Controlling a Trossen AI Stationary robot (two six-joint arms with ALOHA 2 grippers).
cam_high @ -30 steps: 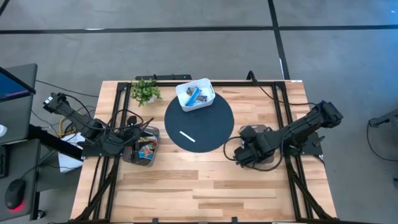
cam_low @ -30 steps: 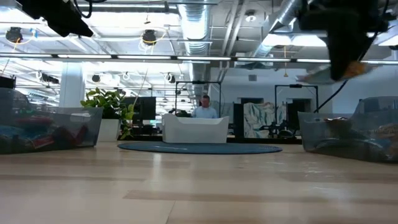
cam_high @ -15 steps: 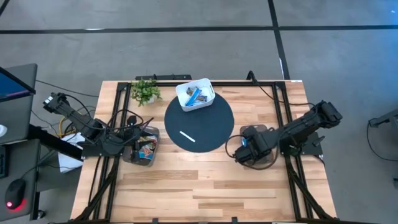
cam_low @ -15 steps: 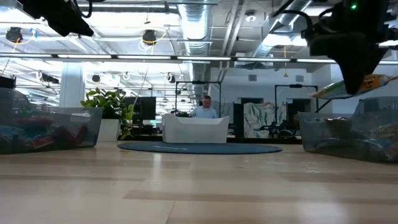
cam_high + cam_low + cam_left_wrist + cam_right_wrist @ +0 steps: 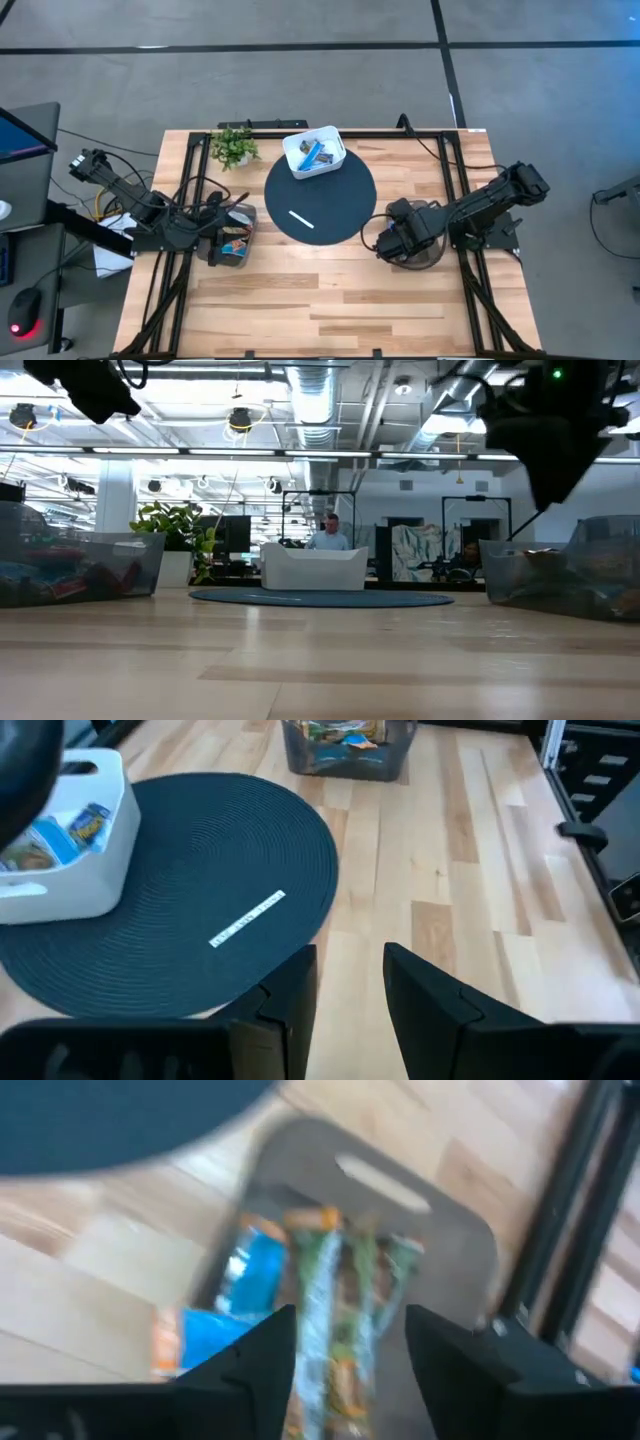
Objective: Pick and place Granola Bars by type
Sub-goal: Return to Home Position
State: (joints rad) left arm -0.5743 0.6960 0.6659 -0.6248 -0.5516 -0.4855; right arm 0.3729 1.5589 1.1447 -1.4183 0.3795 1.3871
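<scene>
Granola Bars lie in three places. Blue ones lie in the white box (image 5: 315, 152) on the round dark mat (image 5: 320, 195). Mixed wrappers fill the left clear bin (image 5: 232, 242). Tan, green and blue ones (image 5: 330, 1280) fill the right clear bin (image 5: 440, 1230). My right gripper (image 5: 345, 1330) hangs open above that right bin (image 5: 418, 256), with nothing between its fingers. My left gripper (image 5: 350, 975) is open and empty by the left bin and faces across the mat.
A thin white stick (image 5: 300, 218) lies on the mat near its front. A small potted plant (image 5: 234, 147) stands at the far left of the table. Black frame rails (image 5: 455, 190) run along both sides. Bare wood (image 5: 320, 290) spreads over the near half.
My right gripper has shifted slightly toward the table's right edge and down over the right bin. The tan bar that hung from its fingers in the low view no longer shows there: it has been let go.
</scene>
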